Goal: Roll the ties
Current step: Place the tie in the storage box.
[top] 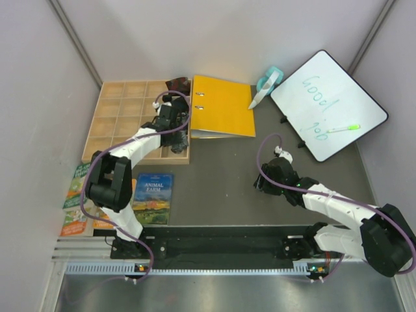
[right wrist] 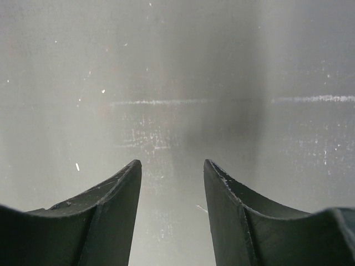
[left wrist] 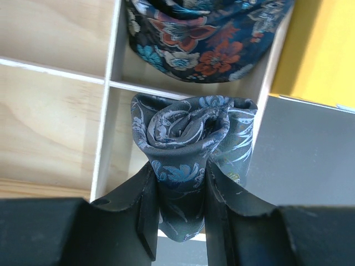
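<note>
Left gripper [left wrist: 180, 184] clenched on rolled blue-grey tie [left wrist: 188, 124], poised over slot in right-hand column of wooden tray [top: 120, 107], at ten o'clock on table [top: 221, 188]. Best practice here: lower roll straight down, centred between dividers [left wrist: 105, 138], let go only once seated, or coil may spring loose. Red-flowered tie [left wrist: 205, 39] fills slot at twelve o'clock of it (tight neighbour). Yellow binder [top: 224, 104] crowds tray's three o'clock edge. Right gripper [right wrist: 172, 172] empty, jaws apart, over bare table at four o'clock.

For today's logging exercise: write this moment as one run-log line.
left gripper: shut on rolled blue tie, at wooden tray compartment | right gripper: open, empty, over table | floral tie roll: in adjacent compartment
</note>
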You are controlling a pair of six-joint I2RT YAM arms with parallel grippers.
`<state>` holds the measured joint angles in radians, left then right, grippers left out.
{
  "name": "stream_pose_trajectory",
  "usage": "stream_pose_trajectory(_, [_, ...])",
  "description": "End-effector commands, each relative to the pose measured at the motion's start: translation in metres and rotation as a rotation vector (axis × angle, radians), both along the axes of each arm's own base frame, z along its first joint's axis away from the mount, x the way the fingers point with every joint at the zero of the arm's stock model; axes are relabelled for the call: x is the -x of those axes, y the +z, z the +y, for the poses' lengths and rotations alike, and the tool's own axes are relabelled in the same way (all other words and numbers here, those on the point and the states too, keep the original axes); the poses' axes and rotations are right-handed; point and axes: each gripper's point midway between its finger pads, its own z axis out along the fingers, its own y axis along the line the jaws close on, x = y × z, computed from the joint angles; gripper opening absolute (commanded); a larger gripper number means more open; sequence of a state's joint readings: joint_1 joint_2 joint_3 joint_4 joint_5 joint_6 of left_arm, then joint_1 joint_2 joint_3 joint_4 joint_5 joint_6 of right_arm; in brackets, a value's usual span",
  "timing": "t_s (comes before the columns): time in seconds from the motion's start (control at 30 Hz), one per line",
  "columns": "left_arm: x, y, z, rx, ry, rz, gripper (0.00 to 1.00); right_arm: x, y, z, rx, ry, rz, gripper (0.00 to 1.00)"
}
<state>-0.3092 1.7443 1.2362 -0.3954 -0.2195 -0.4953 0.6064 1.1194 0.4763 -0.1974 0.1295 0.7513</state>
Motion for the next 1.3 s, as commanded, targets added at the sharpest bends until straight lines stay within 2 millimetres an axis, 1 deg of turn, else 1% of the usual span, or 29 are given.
stream_pose_trajectory(0.0, [0.005, -0.021, 0.027, -0.081, 0.088, 0.05, 0.0, -0.011, 0.012, 0.007, -0.023, 0.01, -0.051, 0.49])
stream_pose_trajectory(0.1, [0.01, -0.026, 0.032, -0.097, 0.113, 0.069, 0.0, -0.011, 0.012, 0.007, -0.024, 0.01, -0.05, 0.49])
stream_pose_trajectory(0.23, [0.014, -0.028, 0.024, -0.055, 0.089, 0.077, 0.0, -0.011, 0.012, 0.008, -0.025, 0.012, -0.05, 0.49])
stream_pose_trajectory(0.33, [0.02, -0.029, 0.033, -0.088, 0.129, 0.094, 0.0, -0.011, 0.012, 0.008, -0.025, 0.011, -0.05, 0.49])
stream_pose_trajectory(0.4, [0.023, -0.031, 0.03, -0.074, 0.106, 0.095, 0.0, -0.011, 0.012, 0.008, -0.025, 0.013, -0.051, 0.49])
stream_pose_trajectory(0.5, [0.024, -0.033, 0.018, -0.021, 0.058, 0.094, 0.0, -0.011, 0.012, 0.008, -0.023, 0.013, -0.047, 0.49])
stream_pose_trajectory(0.57, [0.027, -0.036, 0.017, -0.015, 0.056, 0.1, 0.0, -0.011, 0.012, 0.009, -0.025, 0.014, -0.049, 0.49])
stream_pose_trajectory(0.67, [0.027, -0.035, 0.015, 0.002, 0.051, 0.098, 0.08, -0.011, 0.012, 0.008, -0.023, 0.014, -0.047, 0.49])
stream_pose_trajectory(0.73, [0.028, -0.03, 0.013, 0.013, 0.045, 0.088, 0.21, -0.011, 0.011, 0.009, -0.022, 0.014, -0.046, 0.49])
stream_pose_trajectory(0.77, [0.026, -0.021, 0.012, 0.02, 0.043, 0.063, 0.27, -0.011, 0.011, 0.009, -0.022, 0.014, -0.046, 0.49])
stream_pose_trajectory(0.8, [0.025, -0.017, 0.012, 0.025, 0.041, 0.05, 0.37, -0.011, 0.011, 0.008, -0.022, 0.013, -0.044, 0.49])
stream_pose_trajectory(0.83, [0.025, -0.009, 0.012, 0.028, 0.037, 0.034, 0.44, -0.011, 0.011, 0.009, -0.024, 0.017, -0.044, 0.49])
stream_pose_trajectory(0.9, [0.028, -0.005, 0.012, 0.03, 0.027, 0.037, 0.55, -0.012, 0.011, 0.009, -0.022, 0.015, -0.044, 0.49])
stream_pose_trajectory(0.93, [0.027, 0.003, 0.01, 0.036, 0.022, 0.023, 0.68, -0.012, 0.011, 0.009, -0.021, 0.017, -0.043, 0.49])
stream_pose_trajectory(0.97, [0.03, 0.004, 0.011, 0.032, 0.022, 0.036, 0.72, -0.012, 0.011, 0.009, -0.021, 0.015, -0.043, 0.49])
stream_pose_trajectory(1.0, [0.029, 0.01, 0.012, 0.033, 0.025, 0.025, 0.76, -0.012, 0.011, 0.009, -0.02, 0.017, -0.042, 0.49])
stream_pose_trajectory(1.1, [0.033, 0.03, 0.013, 0.044, 0.024, -0.007, 0.91, -0.012, 0.011, 0.009, -0.02, 0.015, -0.042, 0.49])
stream_pose_trajectory(1.13, [0.035, 0.042, 0.013, 0.051, 0.021, -0.028, 0.99, -0.012, 0.01, 0.009, -0.019, 0.017, -0.04, 0.49])
stream_pose_trajectory(1.2, [0.038, 0.054, 0.013, 0.054, 0.009, -0.046, 0.99, -0.012, 0.011, 0.009, -0.022, 0.018, -0.042, 0.49])
stream_pose_trajectory(1.23, [0.044, 0.064, 0.015, 0.054, 0.007, -0.056, 0.99, -0.012, 0.01, 0.009, -0.019, 0.017, -0.04, 0.49])
stream_pose_trajectory(1.27, [0.048, 0.069, 0.016, 0.054, 0.004, -0.058, 0.99, -0.012, 0.01, 0.009, -0.019, 0.017, -0.04, 0.49])
